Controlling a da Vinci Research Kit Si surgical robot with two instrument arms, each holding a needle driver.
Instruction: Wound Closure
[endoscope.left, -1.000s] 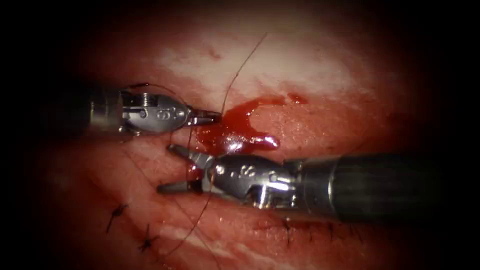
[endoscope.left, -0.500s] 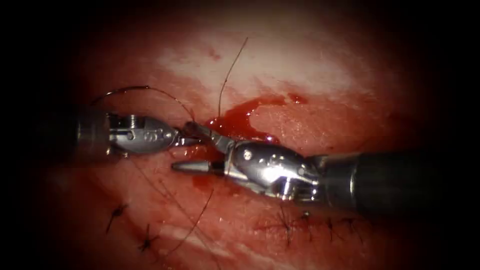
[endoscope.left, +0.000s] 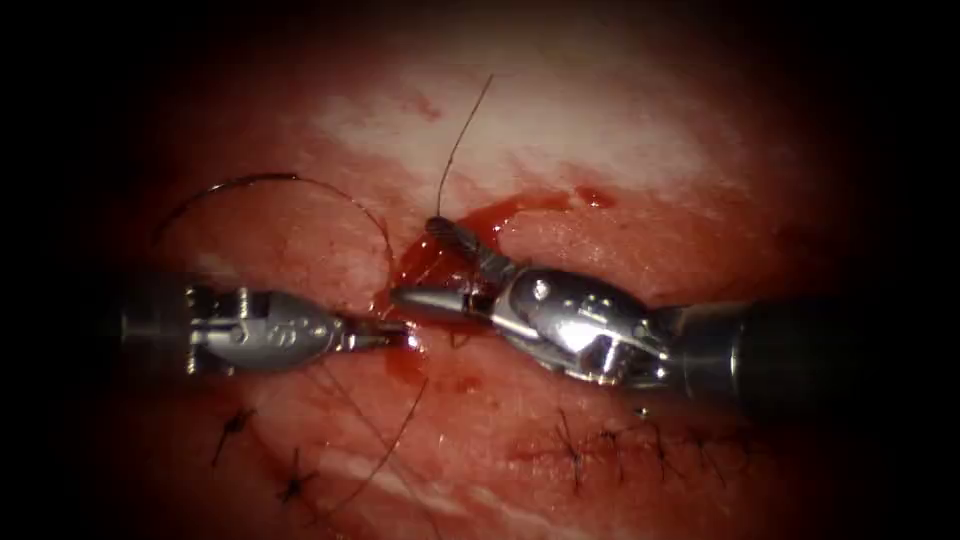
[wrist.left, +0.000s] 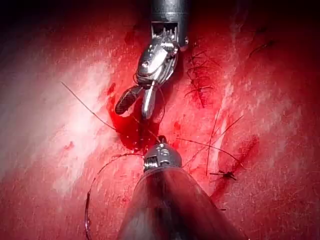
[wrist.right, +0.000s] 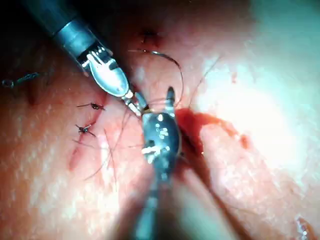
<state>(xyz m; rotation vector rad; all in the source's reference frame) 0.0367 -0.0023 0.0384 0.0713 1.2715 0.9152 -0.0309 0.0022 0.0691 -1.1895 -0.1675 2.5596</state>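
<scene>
My left tool lies low on the tissue, jaws shut on the thread at the edge of the red fluid. From there a thin thread arcs up to the curved needle, which forms the left part of the arc. A free thread end rises from the fluid. My right tool comes in from the right with jaws open, one jaw in the fluid by the base of that end, the other pointing at the left tool's tip. It holds nothing. The left wrist view has the right tool open.
Finished stitches with short cut ends sit at the lower left and in a row at the lower right. A loose strand trails down from the left tool across the tissue.
The left tool has moved down and to the left, and the arc of thread and needle above it has widened. The right tool has moved up to the fluid, jaws still open.
</scene>
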